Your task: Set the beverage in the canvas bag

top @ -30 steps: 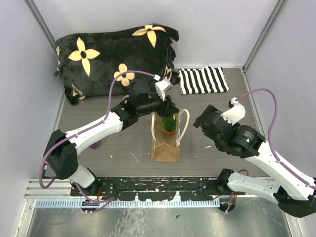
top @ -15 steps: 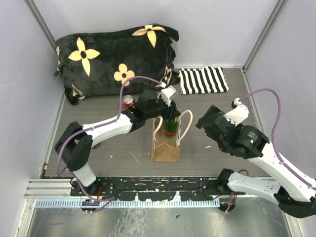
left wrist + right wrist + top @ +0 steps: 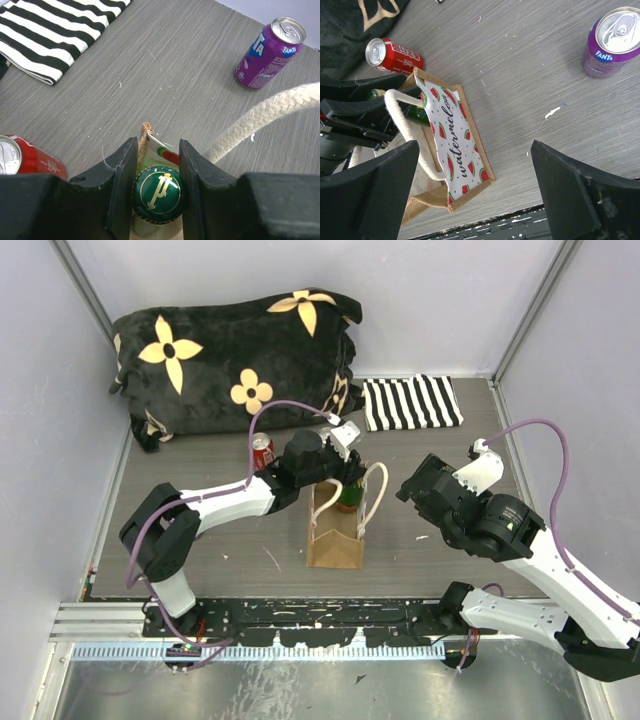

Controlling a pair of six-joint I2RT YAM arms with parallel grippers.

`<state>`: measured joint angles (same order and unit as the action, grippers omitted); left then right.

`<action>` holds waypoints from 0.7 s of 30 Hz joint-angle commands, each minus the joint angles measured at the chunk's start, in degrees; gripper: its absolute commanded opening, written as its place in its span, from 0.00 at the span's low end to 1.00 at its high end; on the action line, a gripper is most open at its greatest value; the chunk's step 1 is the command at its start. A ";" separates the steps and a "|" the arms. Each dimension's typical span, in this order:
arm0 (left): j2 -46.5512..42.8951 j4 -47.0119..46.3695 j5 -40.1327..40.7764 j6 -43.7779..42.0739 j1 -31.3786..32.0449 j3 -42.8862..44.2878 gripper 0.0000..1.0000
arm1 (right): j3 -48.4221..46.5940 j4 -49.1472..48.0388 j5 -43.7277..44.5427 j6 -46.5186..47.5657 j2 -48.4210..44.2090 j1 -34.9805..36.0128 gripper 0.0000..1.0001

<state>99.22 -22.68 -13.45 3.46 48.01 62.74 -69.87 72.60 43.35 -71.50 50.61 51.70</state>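
– At centre of the top view, what does the left claw (image 3: 157, 167) hold?
– The green bottle (image 3: 159, 192), pinched at its cap, upright inside the bag (image 3: 335, 535) between the cream handles (image 3: 375, 490).
– And the right claw (image 3: 475, 147)?
– Spread wide with nothing in it, right of the bag. Its view has a purple can (image 3: 615, 42) at upper right and a red can (image 3: 392, 55) at upper left, both on the tabletop (image 3: 530, 90).
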 commanded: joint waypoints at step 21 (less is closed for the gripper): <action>-0.32 -10.99 -1.36 -5.04 1.03 -4.14 0.46 | -2.51 1.67 0.77 -1.36 -0.43 0.33 1.00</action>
<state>99.29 -30.06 -13.15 -0.23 48.66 58.70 -70.83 75.09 42.78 -71.94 50.61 51.70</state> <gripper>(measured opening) 0.416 0.999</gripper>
